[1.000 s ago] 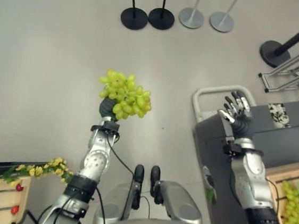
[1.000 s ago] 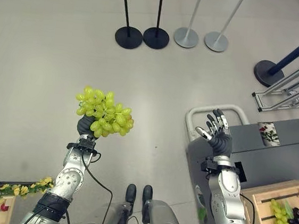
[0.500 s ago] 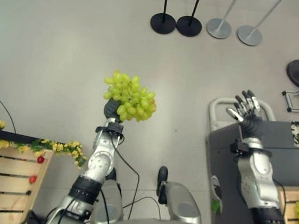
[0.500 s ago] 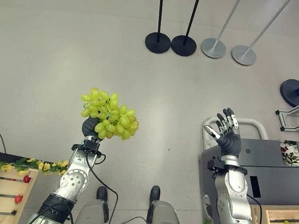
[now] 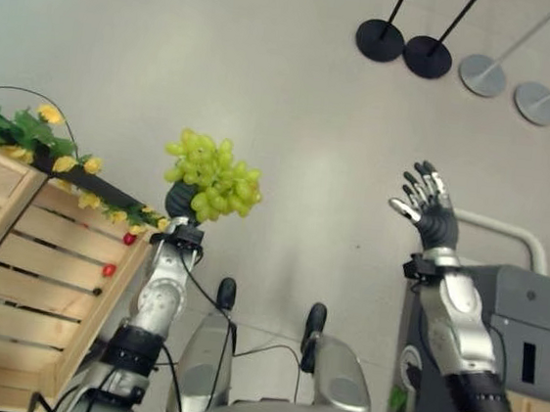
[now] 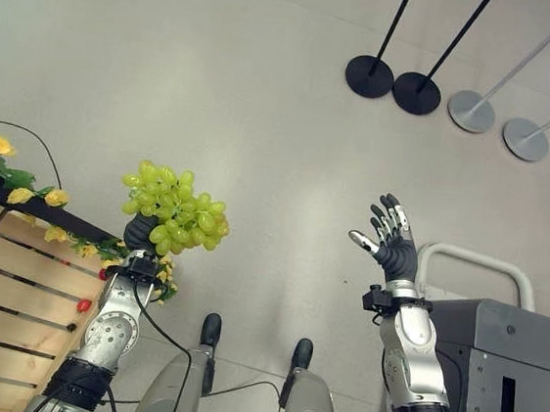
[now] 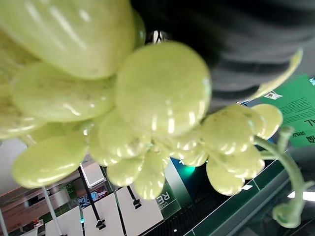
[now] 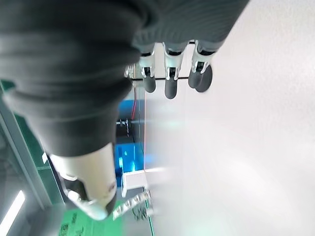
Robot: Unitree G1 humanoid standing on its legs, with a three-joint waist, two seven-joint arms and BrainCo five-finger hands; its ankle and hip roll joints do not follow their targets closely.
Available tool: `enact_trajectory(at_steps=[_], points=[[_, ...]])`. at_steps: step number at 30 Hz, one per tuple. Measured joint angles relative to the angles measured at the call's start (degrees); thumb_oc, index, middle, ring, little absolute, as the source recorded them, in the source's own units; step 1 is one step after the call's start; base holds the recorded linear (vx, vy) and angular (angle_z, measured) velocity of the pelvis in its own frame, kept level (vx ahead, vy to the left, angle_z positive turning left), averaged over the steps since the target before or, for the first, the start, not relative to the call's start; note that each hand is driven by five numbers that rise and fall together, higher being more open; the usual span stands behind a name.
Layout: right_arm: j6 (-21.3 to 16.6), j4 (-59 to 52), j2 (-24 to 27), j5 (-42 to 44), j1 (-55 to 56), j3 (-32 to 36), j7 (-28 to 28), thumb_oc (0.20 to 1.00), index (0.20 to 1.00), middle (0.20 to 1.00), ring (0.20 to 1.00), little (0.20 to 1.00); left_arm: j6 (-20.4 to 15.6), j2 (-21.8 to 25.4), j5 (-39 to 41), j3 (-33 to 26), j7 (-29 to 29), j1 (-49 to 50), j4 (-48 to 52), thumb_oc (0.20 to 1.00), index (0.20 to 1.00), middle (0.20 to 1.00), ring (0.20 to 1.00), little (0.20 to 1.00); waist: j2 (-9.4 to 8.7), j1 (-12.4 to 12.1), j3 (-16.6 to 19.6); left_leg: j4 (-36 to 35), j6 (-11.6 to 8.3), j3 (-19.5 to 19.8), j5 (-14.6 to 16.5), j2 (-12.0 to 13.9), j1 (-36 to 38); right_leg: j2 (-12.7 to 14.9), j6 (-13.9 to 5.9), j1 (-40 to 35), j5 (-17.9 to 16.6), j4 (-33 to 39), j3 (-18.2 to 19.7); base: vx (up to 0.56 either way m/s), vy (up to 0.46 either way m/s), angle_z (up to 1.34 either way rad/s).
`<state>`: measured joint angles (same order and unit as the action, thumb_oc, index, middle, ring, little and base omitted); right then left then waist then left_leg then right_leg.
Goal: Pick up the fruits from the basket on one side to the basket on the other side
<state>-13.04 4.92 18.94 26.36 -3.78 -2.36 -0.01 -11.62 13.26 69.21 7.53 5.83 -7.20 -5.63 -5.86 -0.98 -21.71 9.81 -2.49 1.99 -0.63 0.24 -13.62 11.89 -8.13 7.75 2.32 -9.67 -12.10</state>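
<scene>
View is swinging left toward the wooden crate (image 5: 13,267); left hand (image 5: 181,199) fingers are clutching the soft, bruisable grape bunch (image 5: 209,176) from below, right hand (image 5: 430,208) is idling spread open.

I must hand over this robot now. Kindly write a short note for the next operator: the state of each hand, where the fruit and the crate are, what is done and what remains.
Left hand: shut on the bunch of green grapes, held up in the air above the floor.
Right hand: open, fingers straight, raised and holding nothing.
Wooden crate with yellow flowers along its rim: at the robot's left, just beside the left arm.
Grey cart: at the robot's right.
Done: the grapes are picked up and carried near the crate.
Left: bring the bunch over the crate, lower it in, release.
</scene>
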Motion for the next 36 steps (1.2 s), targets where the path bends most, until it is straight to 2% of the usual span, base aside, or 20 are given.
enact_trajectory(at_steps=[4, 5, 6, 8, 15, 16, 17, 18, 20, 22, 23, 24, 25, 26, 27, 28, 29, 30, 31, 36], points=[[0.05, 0.0, 0.09, -1.02, 0.28, -0.64, -0.13, 1.0, 1.0, 1.0, 1.0, 1.0, 0.1, -1.32, -0.78, 0.36, 0.0, -0.52, -0.16, 0.2, 0.2, 0.2, 0.2, 0.2, 1.17, -0.14, -0.53, -2.3, -0.46, 3.15, -2.62, -0.78, -1.04, -0.1, -0.03, -2.98, 0.39, 1.36, -5.32, 0.01, 0.018, 0.7], [-0.01, -0.58, 0.53, -1.06, 1.3, 0.18, -0.48, 1.0, 1.0, 1.0, 1.0, 1.0, 0.48, -2.19, -0.94, 0.8, -0.13, -1.4, -0.48, 0.2, 0.2, 0.2, 0.2, 0.2, 1.7, 1.59, -0.31, -3.53, -0.99, 2.07, -3.16, -0.74, -1.57, 0.26, -0.11, -4.41, 0.94, 2.43, -7.71, 0.05, 0.163, 1.72], [0.13, -0.59, 1.25, -1.81, 1.58, 0.69, -1.2, 1.0, 1.0, 1.0, 1.0, 1.0, 0.61, -3.28, -0.95, 0.99, -0.08, -2.65, -0.35, 0.2, 0.2, 0.2, 0.2, 0.2, 2.24, 1.69, -0.16, -3.16, 0.93, -5.53, -2.18, 2.31, -2.77, 1.12, 0.09, -5.41, 1.02, 3.6, -11.35, 0.03, 0.108, 1.43], [0.07, -1.89, 1.87, -2.93, 0.59, 0.4, -1.45, 1.0, 1.0, 1.0, 1.0, 1.0, 0.06, -2.81, -0.94, 0.87, -0.08, -2.1, -0.09, 0.2, 0.2, 0.2, 0.2, 0.2, 3.02, 1.16, -0.03, -0.38, 0.83, -13.39, -1.64, 4.82, -2.35, 1.89, -1.07, -5.22, 1.89, 1.71, -12.17, 0.09, 0.19, 0.8], [0.42, -2.38, 1.32, -3.26, -0.02, 0.3, -1.77, 1.0, 1.0, 1.0, 1.0, 1.0, -0.02, -0.64, -0.97, 0.61, -0.21, -2.23, 0.04, 0.2, 0.2, 0.2, 0.2, 0.2, 2.55, -0.36, -0.09, 2.55, 4.29, -12.64, 1.05, -0.22, -1.7, 7.77, -0.62, -5.47, 1.14, -6.57, -11.79, 0.13, 0.209, 0.37], [0.55, -2.38, 1.13, -3.47, 0.26, 0.39, -2.01, 1.0, 1.0, 1.0, 1.0, 1.0, 0.18, -0.44, -1.05, 0.92, -0.54, -2.55, -0.48, 0.2, 0.2, 0.2, 0.2, 0.2, 2.63, 1.08, -0.13, 3.19, 5.38, -11.5, 1.58, -1.6, -1.36, 9.6, -0.66, -5.0, 1.1, -12.11, -11.2, 0.12, 0.239, 0.86], [0.6, -2.39, 1.0, -3.63, 0.51, 0.36, -2.16, 1.0, 1.0, 1.0, 1.0, 1.0, 0.61, -0.39, -1.33, 1.57, -0.74, -2.4, -0.66, 0.2, 0.2, 0.2, 0.2, 0.2, 2.61, 1.99, -0.14, 3.13, 5.99, -10.32, 1.8, -2.59, -0.81, 10.61, -0.58, -3.82, 0.61, -16.57, -9.0, 0.14, 0.169, 1.13], [0.64, -2.3, 0.65, -3.96, 0.83, 0.1, -2.35, 1.0, 1.0, 1.0, 1.0, 1.0, 1.08, -0.16, -2.55, 3.06, -0.81, -1.77, -0.89, 0.2, 0.2, 0.2, 0.2, 0.2, 2.66, 3.0, -0.26, 2.24, 6.66, -9.0, 1.61, -2.54, 0.62, 10.3, -1.08, 0.23, 0.21, -24.27, -1.99, 0.11, 0.036, 0.74], [0.6, -2.73, 0.13, -4.47, 0.7, -0.97, -2.26, 1.0, 1.0, 1.0, 1.0, 1.0, 1.31, 0.65, -3.47, 4.59, -0.77, -0.97, -0.9, 0.2, 0.2, 0.2, 0.2, 0.2, 2.68, 2.17, -0.27, 0.53, 7.28, -7.41, 1.88, -2.35, 1.43, 3.93, -1.45, 5.58, 3.47, -26.53, 5.33, 0.11, 0.013, 0.39], [0.58, -2.91, 0.27, -4.47, 0.69, -0.85, -2.26, 1.0, 1.0, 1.0, 1.0, 1.0, 1.31, 0.4, -3.72, 5.45, -0.78, -0.96, -0.9, 0.2, 0.2, 0.2, 0.2, 0.2, 2.73, 2.19, -0.31, -2.02, 7.46, -4.94, 0.69, -3.13, 2.02, -3.2, -0.08, 10.68, 7.61, -23.27, 9.49, 0.09, -0.084, 0.41], [0.58, -3.01, 0.66, -4.49, 0.66, -0.81, -2.22, 1.0, 1.0, 1.0, 1.0, 1.0, 1.31, -0.02, -3.87, 5.51, -0.75, -0.95, -0.86, 0.2, 0.2, 0.2, 0.2, 0.2, 2.83, 2.2, -0.4, -2.56, 7.3, -4.78, 0.55, -3.38, 1.86, -5.16, 0.32, 12.8, 7.88, -20.56, 9.66, 0.08, -0.198, 0.56], [0.57, -3.1, 1.15, -4.49, 0.84, -0.74, -2.35, 1.0, 1.0, 1.0, 1.0, 1.0, 1.3, -0.78, -4.43, 5.96, -0.57, -0.91, -0.86, 0.2, 0.2, 0.2, 0.2, 0.2, 2.84, 2.09, -0.5, -3.01, 7.18, -3.88, 0.48, -4.25, 1.94, -6.99, 0.65, 15.02, 7.21, -12.01, 9.83, 0.1, -0.218, 0.51], [0.55, -3.04, 1.33, -4.49, 0.74, -0.68, -2.37, 1.0, 1.0, 1.0, 1.0, 1.0, 1.24, -0.86, -4.49, 6.15, -0.41, -0.92, -0.83, 0.2, 0.2, 0.2, 0.2, 0.2, 2.91, 3.17, -0.56, -3.01, 7.43, -3.8, 0.3, -4.51, 1.65, -6.85, 0.52, 15.12, 5.9, -8.62, 9.19, 0.12, -0.208, 0.67], [0.54, -3.02, 1.47, -4.49, 0.68, -0.66, -2.41, 1.0, 1.0, 1.0, 1.0, 1.0, 1.22, -1.18, -4.53, 6.27, -0.28, -0.92, -0.86, 0.2, 0.2, 0.2, 0.2, 0.2, 3.19, 3.17, -0.71, -3.07, 6.68, -0.73, -0.14, -5.63, 1.69, -7.6, 1.12, 15.78, 4.6, -6.15, 10.54, 0.07, -0.197, 1.37], [0.52, -3.04, 1.67, -4.92, 1.93, -0.46, -2.66, 1.0, 1.0, 1.0, 1.0, 1.0, 1.26, -1.98, -4.63, 7.56, -0.26, -1.25, -0.95, 0.2, 0.2, 0.2, 0.2, 0.2, 3.76, 5.68, -0.87, -3.01, 5.65, 4.16, -0.66, -6.73, 1.36, -9.01, 0.93, 15.37, 2.32, -3.77, 17.12, 0.02, -0.145, 1.61], [0.52, -3.04, 1.84, -5.0, 2.8, -0.44, -2.75, 1.0, 1.0, 1.0, 1.0, 1.0, 1.33, -2.02, -5.02, 8.29, -0.03, -1.29, -0.95, 0.2, 0.2, 0.2, 0.2, 0.2, 3.38, 6.1, -0.71, -3.17, 5.45, 5.69, -0.82, -7.26, 1.34, -8.63, 1.22, 15.09, 1.41, -3.73, 17.07, -0.01, -0.289, 1.96], [0.52, -2.64, 1.96, -5.43, 3.6, -0.48, -2.77, 1.0, 1.0, 1.0, 1.0, 1.0, 1.32, -1.82, -5.11, 9.55, 0.38, -1.25, -0.88, 0.2, 0.2, 0.2, 0.2, 0.2, 1.74, 6.06, -0.51, -3.08, 4.73, 5.99, -0.58, -8.52, 1.5, -7.54, 3.22, 14.49, -4.65, -3.04, 16.33, 0.01, -0.269, 1.22], [0.5, -1.79, 2.08, -5.46, 3.08, -0.57, -2.77, 1.0, 1.0, 1.0, 1.0, 1.0, 1.28, -2.06, -5.24, 9.46, 0.37, -1.09, -1.0, 0.2, 0.2, 0.2, 0.2, 0.2, 1.89, 5.11, -0.69, -3.14, 4.19, 6.3, -0.32, -7.96, 1.5, -7.75, 5.84, 14.33, -6.12, -3.45, 15.83, 0.04, -0.368, 0.91], [0.47, -0.78, 2.13, -5.45, 1.7, -0.5, -3.23, 1.0, 1.0, 1.0, 1.0, 1.0, 1.23, -2.43, -5.28, 9.45, 0.31, -0.79, -0.87, 0.2, 0.2, 0.2, 0.2, 0.2, 3.16, 4.28, -0.33, -2.83, 2.86, 7.37, 0.51, -6.37, 0.43, -8.91, 6.39, 14.08, -6.43, -1.33, 14.04, 0.05, -0.229, 0.41], [0.11, 0.31, 2.79, -5.46, -0.76, 0.11, -4.63, 1.0, 1.0, 1.0, 1.0, 1.0, 0.98, -1.92, -5.15, 8.1, -0.99, -0.85, -0.82, 0.2, 0.2, 0.2, 0.2, 0.2, 3.44, 2.96, -0.4, -2.93, -0.42, 11.36, 0.94, -1.91, 0.18, -12.37, 9.78, 11.5, -5.91, 0.78, 7.51, 0.0, -0.209, 0.42]])
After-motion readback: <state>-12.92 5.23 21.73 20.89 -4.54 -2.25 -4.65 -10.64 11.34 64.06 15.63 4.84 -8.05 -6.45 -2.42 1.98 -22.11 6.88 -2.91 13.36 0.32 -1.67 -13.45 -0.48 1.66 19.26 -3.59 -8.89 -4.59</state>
